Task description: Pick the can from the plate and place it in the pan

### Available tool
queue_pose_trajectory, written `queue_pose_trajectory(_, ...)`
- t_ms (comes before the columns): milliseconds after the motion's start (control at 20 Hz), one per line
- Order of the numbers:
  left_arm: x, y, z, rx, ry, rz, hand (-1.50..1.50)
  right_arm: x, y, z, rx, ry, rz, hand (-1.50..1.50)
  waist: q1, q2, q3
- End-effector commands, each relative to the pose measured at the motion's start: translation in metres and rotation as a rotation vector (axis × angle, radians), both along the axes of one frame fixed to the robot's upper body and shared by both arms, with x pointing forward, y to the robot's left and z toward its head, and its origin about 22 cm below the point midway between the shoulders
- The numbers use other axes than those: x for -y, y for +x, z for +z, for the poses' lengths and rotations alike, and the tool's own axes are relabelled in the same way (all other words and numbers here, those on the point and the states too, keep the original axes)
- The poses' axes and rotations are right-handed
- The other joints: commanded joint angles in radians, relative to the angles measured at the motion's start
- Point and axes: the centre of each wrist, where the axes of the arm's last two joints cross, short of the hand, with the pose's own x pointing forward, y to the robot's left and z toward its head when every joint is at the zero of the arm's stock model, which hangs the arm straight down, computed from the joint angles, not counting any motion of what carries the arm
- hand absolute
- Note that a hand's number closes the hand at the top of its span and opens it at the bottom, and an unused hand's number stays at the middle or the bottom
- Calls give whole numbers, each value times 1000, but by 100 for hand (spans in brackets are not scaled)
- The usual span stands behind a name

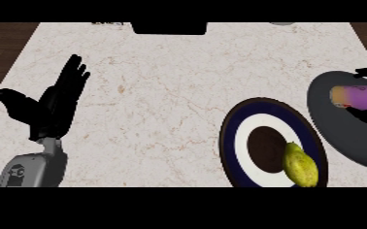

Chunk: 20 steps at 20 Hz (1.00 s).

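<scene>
Pale marbled worktop (pixel 165 102) w/ brown veins; dark wood shows past its far-left and far-right corners. Black block (pixel 169 27) at far edge, mid. Left hand (pixel 56 104) rests open near left edge, fingers straight, holding nothing. Navy/white plate (pixel 237 148) near front-right corner, carrying a yellow-green fruit (pixel 301 165). Dark pan (pixel 333 121) at right edge, just beside plate; can (pixel 347 97) lies in it on its side.
</scene>
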Motion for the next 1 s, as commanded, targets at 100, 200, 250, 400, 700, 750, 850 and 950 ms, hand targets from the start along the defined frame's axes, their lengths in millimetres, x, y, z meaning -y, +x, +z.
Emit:
queue_pose_trajectory(100,-7,-1,2,19,1,14,0,15,-4,-21,-45,126,30,-150,-4,-1,0)
queue_pose_trajectory(200,6,0,-7,-10,5,-15,0,26,-1,-4,34,182,40,-150,-5,1,1)
queue_pose_trajectory(250,0,5,14,0,5,13,0,21,-7,-18,55,231,55,-150,-11,-2,0)
queue_pose_trajectory(400,-7,-9,5,9,-1,4,0,40,-14,-7,157,392,24,-150,-2,-1,1)
queue_pose_trajectory(700,-6,-5,3,-4,-9,-1,0,96,-62,18,213,672,3,-150,-16,0,2)
queue_pose_trajectory(750,-7,-6,0,16,-1,41,0,101,-70,16,204,706,-9,-150,-15,0,1)
queue_pose_trajectory(850,-9,-8,1,0,-6,18,0,124,-103,25,225,744,24,-150,-19,1,4)
queue_pose_trajectory(950,-4,10,7,8,4,29,0,126,-110,20,237,788,47,-150,-29,4,4)
